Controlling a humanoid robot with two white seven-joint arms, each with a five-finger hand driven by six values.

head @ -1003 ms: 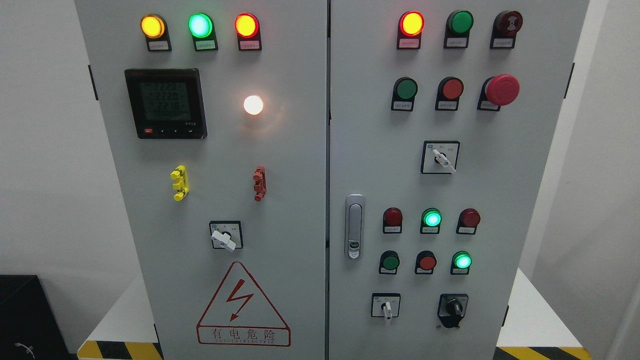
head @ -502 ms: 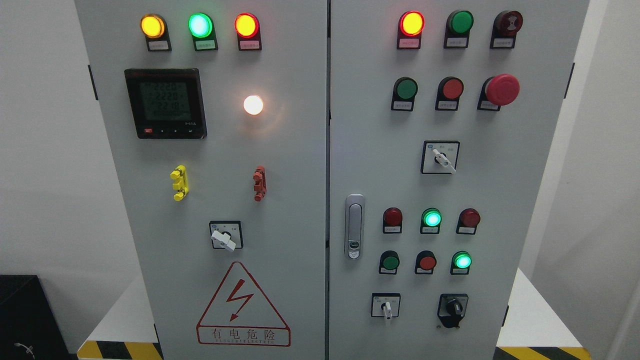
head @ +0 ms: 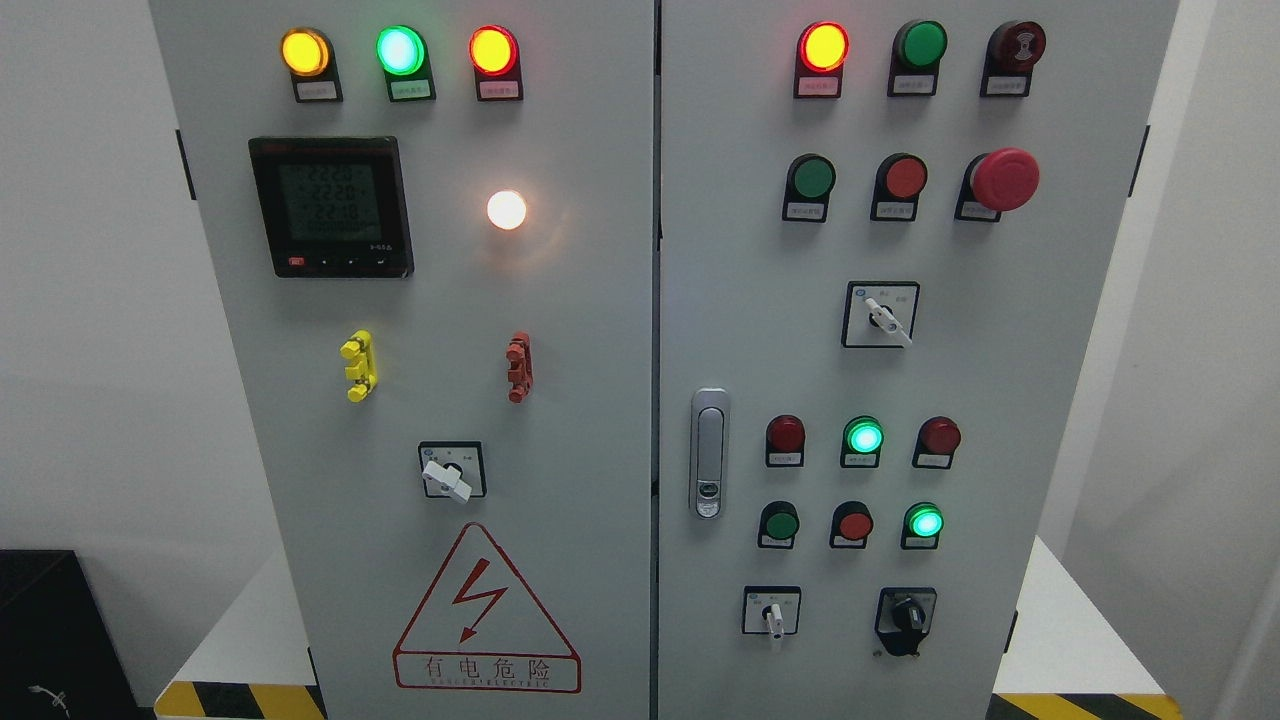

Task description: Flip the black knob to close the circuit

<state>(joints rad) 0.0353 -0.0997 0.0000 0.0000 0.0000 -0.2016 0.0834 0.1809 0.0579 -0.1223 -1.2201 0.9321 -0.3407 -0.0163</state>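
Neither robot hand nor arm in frame; finger state can't be told. Black knob [head: 906, 615] low on right cabinet door [head: 900, 380], right of white-lever selector switch [head: 771, 612], untouched.

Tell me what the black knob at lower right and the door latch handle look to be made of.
The black knob looks like moulded plastic, fairly matte: uniformly dark with only a faint sheen. The door latch handle looks like metal or chromed plastic, silvery and glossy, with bright reflections along its length; the picture cannot settle which.
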